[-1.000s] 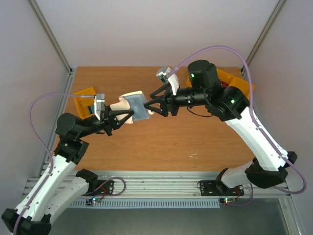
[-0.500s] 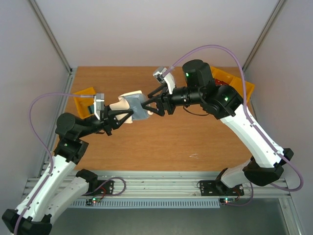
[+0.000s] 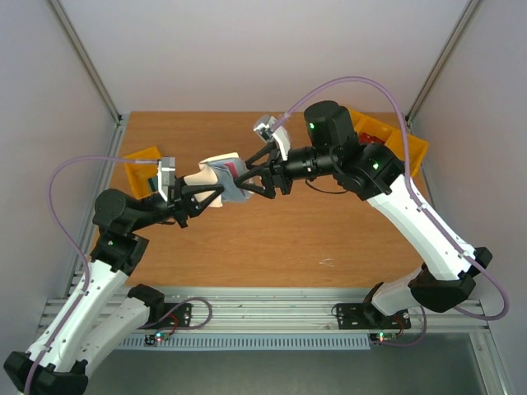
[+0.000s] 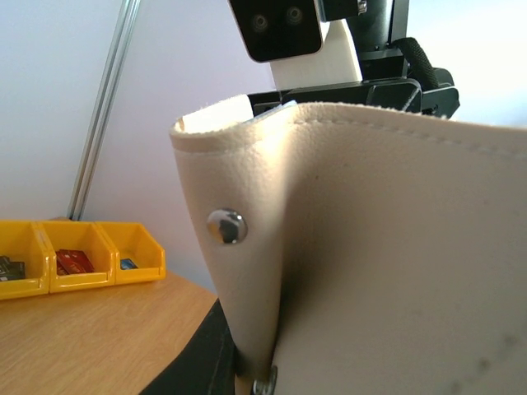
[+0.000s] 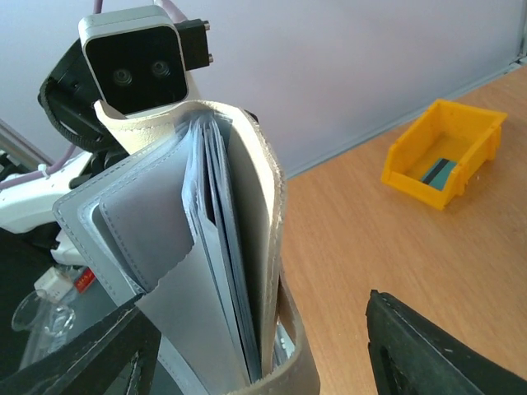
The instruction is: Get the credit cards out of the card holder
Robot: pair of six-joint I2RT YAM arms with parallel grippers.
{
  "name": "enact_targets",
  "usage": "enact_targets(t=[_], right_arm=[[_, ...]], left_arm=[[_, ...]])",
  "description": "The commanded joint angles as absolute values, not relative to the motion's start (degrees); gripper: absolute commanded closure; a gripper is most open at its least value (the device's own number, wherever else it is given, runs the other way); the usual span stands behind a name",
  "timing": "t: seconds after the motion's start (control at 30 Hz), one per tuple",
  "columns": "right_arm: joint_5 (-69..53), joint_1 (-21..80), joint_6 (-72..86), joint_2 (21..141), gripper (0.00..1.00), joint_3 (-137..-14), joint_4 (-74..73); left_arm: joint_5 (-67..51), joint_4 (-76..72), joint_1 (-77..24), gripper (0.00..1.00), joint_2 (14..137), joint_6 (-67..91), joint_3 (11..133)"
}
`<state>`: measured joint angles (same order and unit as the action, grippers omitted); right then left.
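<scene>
While the left gripper [image 3: 209, 186] is clenched on the closed side of the card holder [image 3: 221, 175] and holds it up above the table [image 3: 329, 230], the right gripper [image 3: 249, 180] faces it from the right, fingers spread and empty. From the right wrist, the holder sits between those spread fingers with its pale pocket leaves fanned toward them. A sliver of red at the open mouth is most likely one of the credit cards [image 3: 235, 168]; among the leaves I can't tell card from lining. The right arm is the free one and already at the opening, so I'd guess any pull goes rightward, away from the left arm. There is open air around both wrists. The yellow bins [image 3: 402, 145] stand well apart at the back corners.
</scene>
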<state>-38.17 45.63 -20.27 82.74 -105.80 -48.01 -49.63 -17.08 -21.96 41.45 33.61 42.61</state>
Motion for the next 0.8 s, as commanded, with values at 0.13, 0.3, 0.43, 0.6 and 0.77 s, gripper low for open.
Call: enact_targets(t=[0.13, 0.3, 0.43, 0.6, 0.77], right_arm=[[-37.59, 47.38, -19.98, 85.35, 0.50, -104.75, -44.75], [-38.28, 47.46, -19.08, 86.49, 0.70, -105.53, -44.67], [-41.06, 47.46, -18.34, 85.45, 0.93, -104.07, -44.02], [-39.70, 47.46, -16.92, 84.13, 0.99, -102.92, -44.05], [-31.25, 47.46, -13.11, 84.11, 0.99, -103.10, -47.00]], left_arm=[[-50.86, -19.45, -22.41, 1.00, 41.35, 31.60, 42.59], [-50.81, -19.90, -22.42, 1.00, 40.85, 31.46, 42.15], [-49.74, -19.06, -22.33, 1.00, 40.36, 31.59, 41.87], [-41.43, -16.23, -22.35, 0.73, 41.28, 30.75, 41.61], [-32.37, -9.29, -21.69, 0.27, 39.73, 25.03, 40.02]])
